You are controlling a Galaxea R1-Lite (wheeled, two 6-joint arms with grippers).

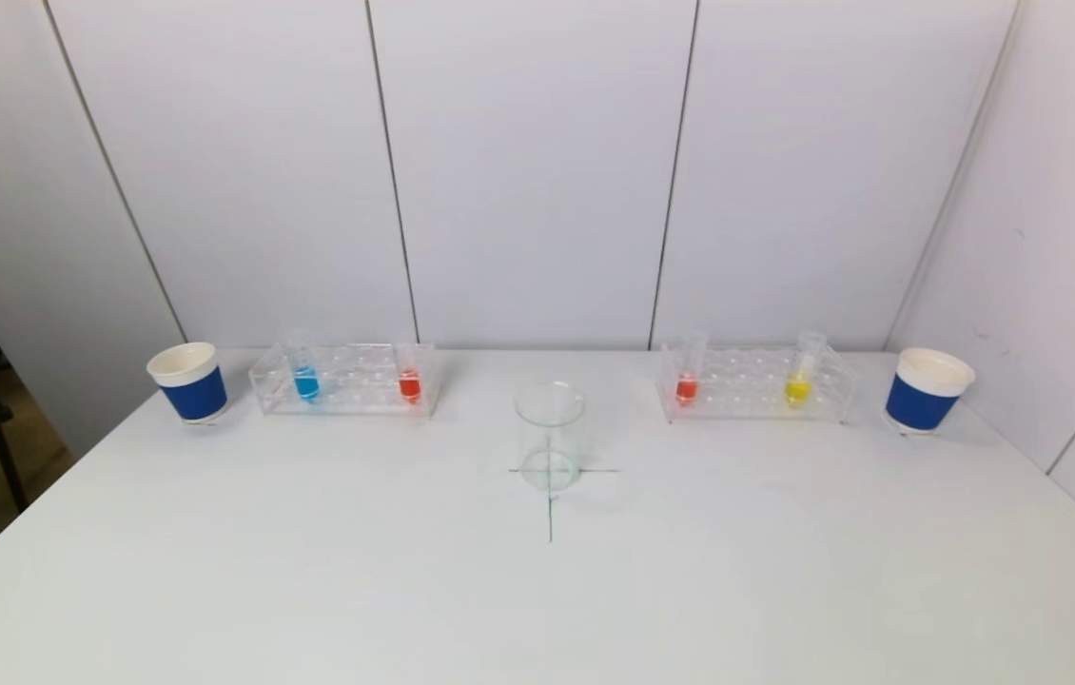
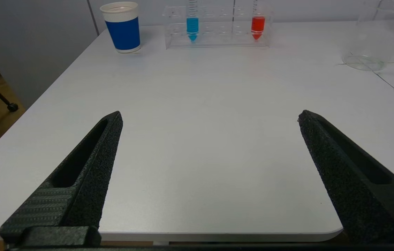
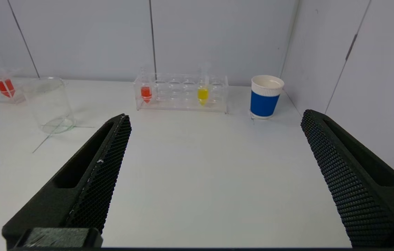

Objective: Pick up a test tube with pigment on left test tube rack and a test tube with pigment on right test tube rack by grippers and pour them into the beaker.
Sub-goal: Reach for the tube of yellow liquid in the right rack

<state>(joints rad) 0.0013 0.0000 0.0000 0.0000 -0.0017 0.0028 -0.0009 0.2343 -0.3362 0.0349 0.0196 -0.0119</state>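
Observation:
A clear left test tube rack (image 1: 342, 381) stands at the table's back left, holding a blue-filled tube (image 1: 305, 381) and a red-filled tube (image 1: 409, 383). The right test tube rack (image 1: 754, 385) at the back right holds a red-filled tube (image 1: 687, 385) and a yellow-filled tube (image 1: 797, 385). An empty glass beaker (image 1: 549, 436) sits on a drawn cross at the centre. Neither arm shows in the head view. My left gripper (image 2: 210, 116) hangs open over the near table edge, far from its rack (image 2: 218, 29). My right gripper (image 3: 216, 120) is open too, well short of its rack (image 3: 181, 92).
A blue-and-white paper cup (image 1: 188, 381) stands left of the left rack, and another one (image 1: 925, 389) stands right of the right rack. White wall panels close the back and the right side. The table's left edge drops off beside the left cup.

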